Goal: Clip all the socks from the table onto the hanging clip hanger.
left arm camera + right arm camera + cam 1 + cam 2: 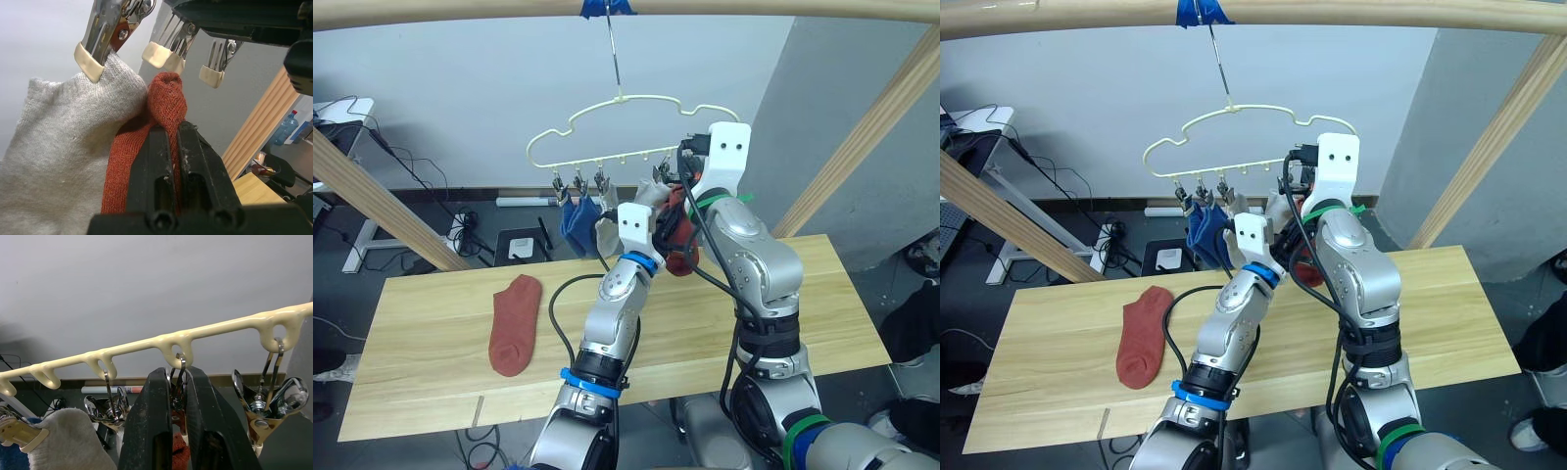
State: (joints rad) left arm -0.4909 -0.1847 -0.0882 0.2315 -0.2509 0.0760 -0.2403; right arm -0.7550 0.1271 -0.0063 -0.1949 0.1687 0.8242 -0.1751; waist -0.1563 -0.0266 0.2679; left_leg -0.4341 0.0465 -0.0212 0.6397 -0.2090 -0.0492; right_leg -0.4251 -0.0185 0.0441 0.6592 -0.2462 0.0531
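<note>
Above the pale wooden bench (822, 294), the left tool (172, 134) pinches the limp, light rust-red sock (166, 100) by its edge beneath a clip (161, 54); the right tool (177, 382) squeezes that clip.

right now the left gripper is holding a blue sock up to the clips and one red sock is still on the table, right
Not quite: the sock pinched in the left gripper is rust-red, not blue, as the left wrist view shows. The rest holds: it is up at the clips, and one red sock lies on the table.
</note>
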